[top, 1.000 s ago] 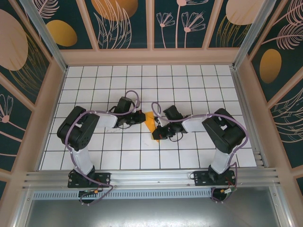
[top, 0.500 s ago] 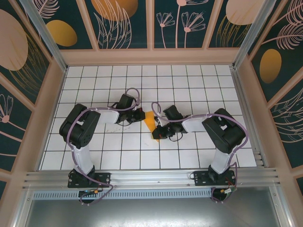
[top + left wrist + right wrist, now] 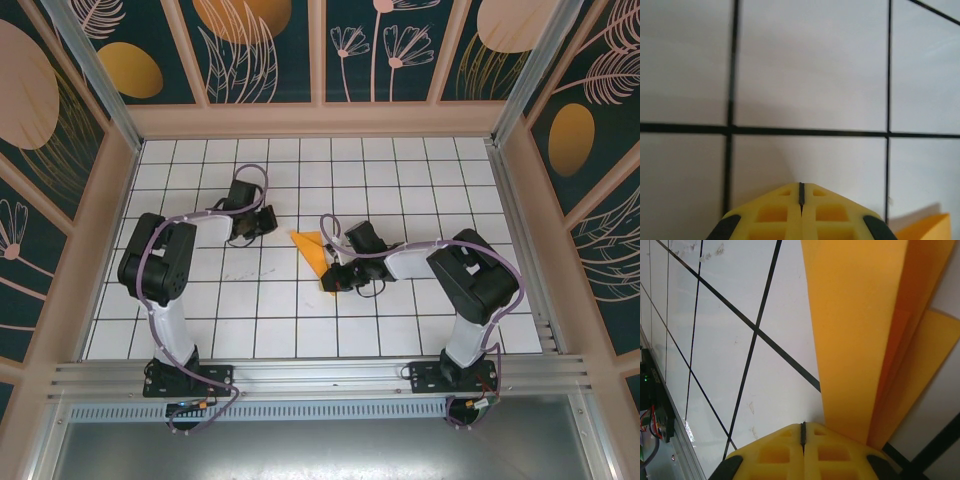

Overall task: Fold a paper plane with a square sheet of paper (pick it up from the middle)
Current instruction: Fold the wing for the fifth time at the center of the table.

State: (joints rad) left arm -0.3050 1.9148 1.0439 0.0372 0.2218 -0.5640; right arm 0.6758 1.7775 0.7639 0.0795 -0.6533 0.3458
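Note:
The square sheet of paper lies mid-table as bright-orange paper folded into a narrow pointed shape, the paper plane, with its tip to the upper left. My right gripper is shut at the paper's near end. In the right wrist view its shut fingertips sit just left of the layered orange folds, with nothing between them. My left gripper is shut and stands about one tile left of the paper's tip. Its shut fingertips hover over white tile, with an orange paper corner at the lower right.
The white grid table is boxed in by patterned walls on three sides. An aluminium rail runs along the near edge, where both arm bases are bolted. Open tiles lie behind and in front of the paper.
My left gripper has drawn away from the paper, moving left and toward the back, which uncovers the paper's pointed tip. The right gripper and the paper's near end have stayed put.

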